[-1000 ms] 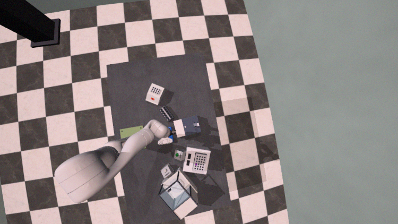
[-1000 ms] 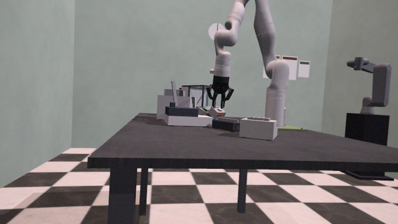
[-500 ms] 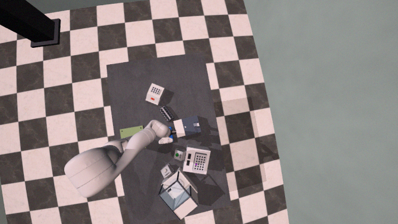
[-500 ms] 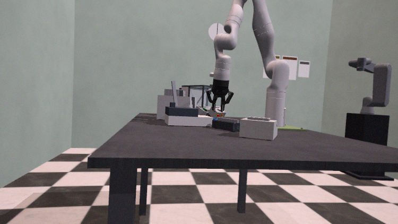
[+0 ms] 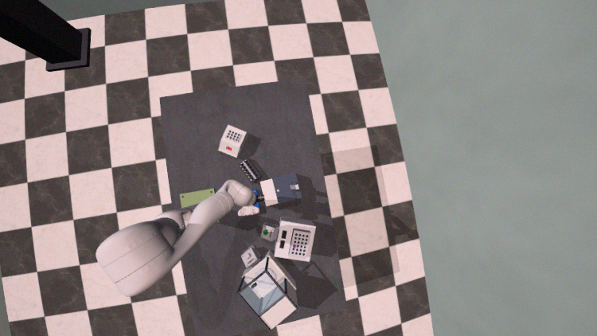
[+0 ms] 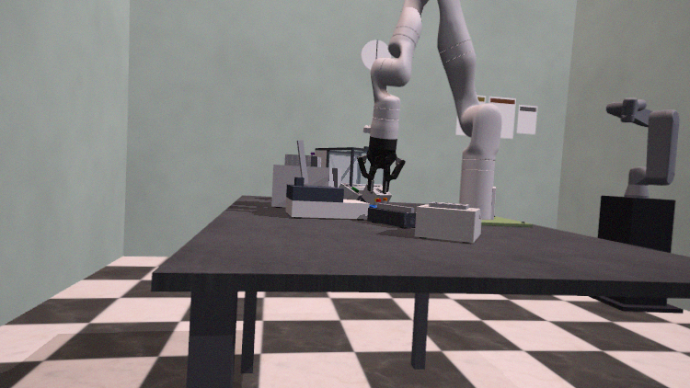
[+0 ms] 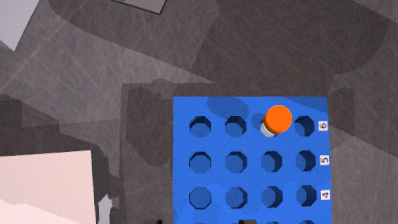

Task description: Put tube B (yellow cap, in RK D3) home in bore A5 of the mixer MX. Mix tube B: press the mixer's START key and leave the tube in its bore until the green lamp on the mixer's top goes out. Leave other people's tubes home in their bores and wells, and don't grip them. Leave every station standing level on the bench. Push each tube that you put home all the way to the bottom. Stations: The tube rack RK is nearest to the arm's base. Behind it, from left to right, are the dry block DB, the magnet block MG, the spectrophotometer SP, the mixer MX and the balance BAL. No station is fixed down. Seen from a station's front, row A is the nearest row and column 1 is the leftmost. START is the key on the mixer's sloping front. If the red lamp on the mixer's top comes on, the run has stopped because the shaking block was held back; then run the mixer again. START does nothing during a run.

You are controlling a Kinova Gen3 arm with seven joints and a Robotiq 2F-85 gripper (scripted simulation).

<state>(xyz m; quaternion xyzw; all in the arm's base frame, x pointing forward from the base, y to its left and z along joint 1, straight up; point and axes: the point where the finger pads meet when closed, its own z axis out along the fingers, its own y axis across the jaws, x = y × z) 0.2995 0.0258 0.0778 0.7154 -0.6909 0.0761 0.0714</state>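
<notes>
Over the middle of the dark grey bench, the pale grey seven-joint arm hangs its black two-finger gripper pointing straight down above the blue plastic tube rack. Fingers stand partly apart; nothing between them. Wrist view: rack top fills lower right, bores in rows labelled 6, 5 and 4, only two dark fingertip ends at the bottom edge. One orange-capped tube sits in row 6, third bore from the left; the other bores in view are open. Yellow-capped tube B cannot be made out in any view: rack row 3 falls below the wrist frame, and from the top the arm's wrist covers nearly all of the rack, leaving only a blue sliver. White box-shaped mixer with its grid of bores stands well apart from the gripper, a purple-capped tube in one bore. Navy-and-white box lies just beside the rack.
</notes>
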